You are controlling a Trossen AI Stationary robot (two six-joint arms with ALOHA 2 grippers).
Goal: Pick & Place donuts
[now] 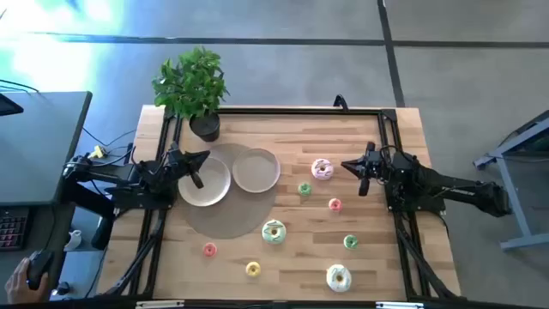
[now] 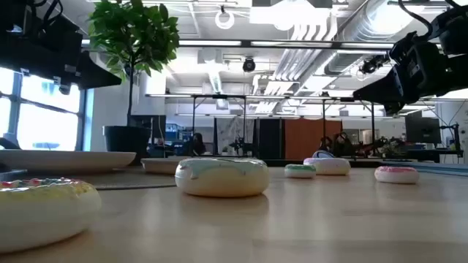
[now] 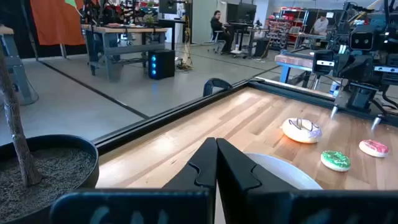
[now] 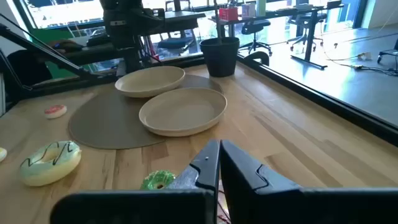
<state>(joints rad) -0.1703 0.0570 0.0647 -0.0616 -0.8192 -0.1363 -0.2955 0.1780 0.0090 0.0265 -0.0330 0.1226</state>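
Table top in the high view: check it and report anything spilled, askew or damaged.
Nothing stands out. Two beige plates lie flat and empty on the round mat, their rims about touching. The donuts lie scattered flat on the wood, none on a plate yet. The potted plant stands upright. Left gripper and right gripper are shut, holding nothing.

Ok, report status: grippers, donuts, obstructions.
Left gripper shut, above the left plate. Right gripper shut, beside the pink-iced donut. Donuts on table, none plated. Nothing blocking.

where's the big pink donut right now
In the high view the big pink donut lies on the table's right half, just in front of the right hand, with a small green donut beside it.
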